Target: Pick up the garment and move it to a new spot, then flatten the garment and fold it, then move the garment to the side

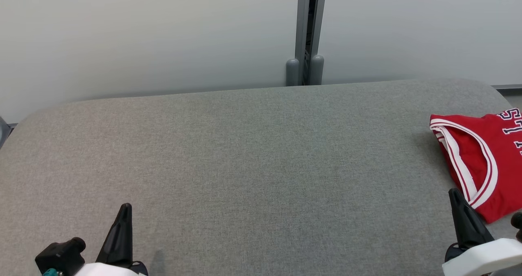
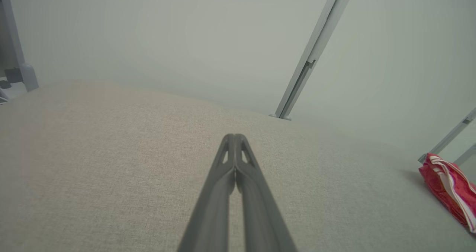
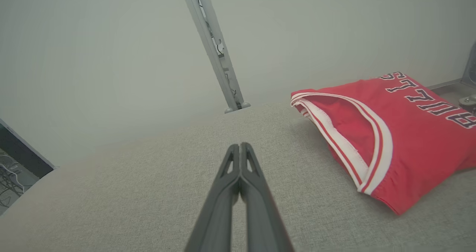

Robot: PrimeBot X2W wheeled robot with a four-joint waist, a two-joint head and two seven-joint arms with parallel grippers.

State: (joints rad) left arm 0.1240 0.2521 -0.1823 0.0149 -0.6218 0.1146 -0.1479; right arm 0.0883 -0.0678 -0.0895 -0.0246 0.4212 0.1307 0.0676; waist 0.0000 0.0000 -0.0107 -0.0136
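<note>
In the head view your folded red garment [image 1: 481, 153] lies at the right end of the grey woven table [image 1: 244, 153], with the right gripper [image 1: 456, 196] just beside its near corner and the left gripper [image 1: 124, 210] well apart. The left wrist view shows its fingers [image 2: 223, 192] pressed together, empty, over coarse weave. The right wrist view shows the same, near thin-looking knit with white-banded trim. Sweep carelessly and you could snag that armhole loop, undoing the fold.
</note>
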